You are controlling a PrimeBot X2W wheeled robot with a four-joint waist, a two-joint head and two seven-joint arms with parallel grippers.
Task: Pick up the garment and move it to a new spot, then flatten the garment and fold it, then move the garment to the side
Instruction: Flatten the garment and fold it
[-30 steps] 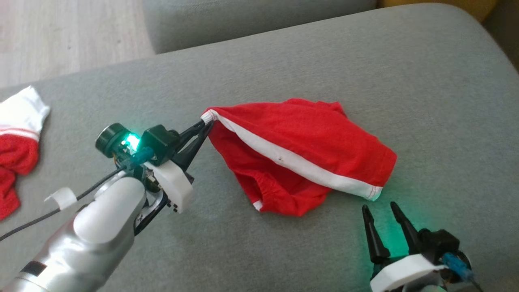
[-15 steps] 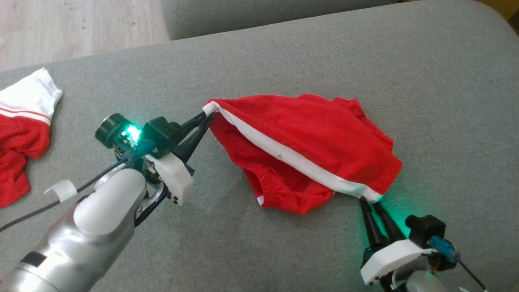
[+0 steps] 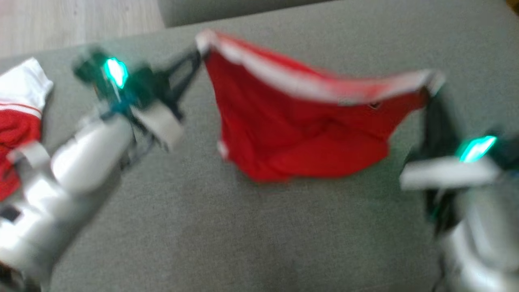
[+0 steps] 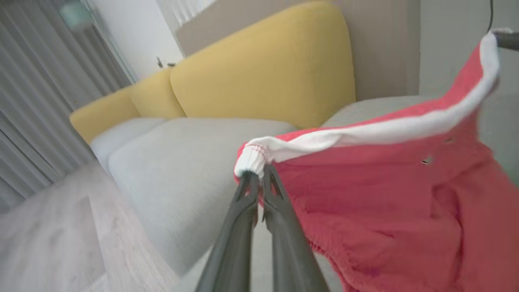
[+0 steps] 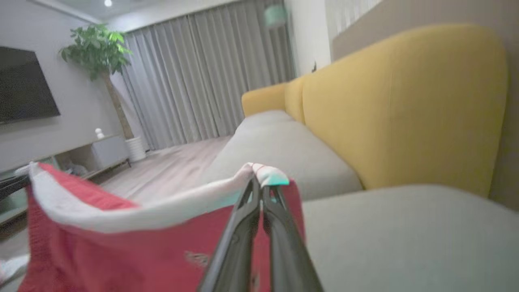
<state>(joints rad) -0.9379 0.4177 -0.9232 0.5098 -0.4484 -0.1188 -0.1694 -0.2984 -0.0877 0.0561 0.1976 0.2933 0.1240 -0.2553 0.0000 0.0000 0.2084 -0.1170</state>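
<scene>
grey sofa cushion (image 3: 243, 235) lies under both grippers. the red garment (image 3: 300, 138), slumped there 1 second ago, now hangs between the 2: the left gripper (image 4: 257, 175) still pinches 1 end of the white side stripe, and the right gripper (image 5: 259, 181) has just clamped the other. pickup looks done. its long axis runs gripper to gripper, stripe up, body drooping.

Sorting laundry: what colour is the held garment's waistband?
Red waistband on red garment; clearest in left wrist view.
</scene>
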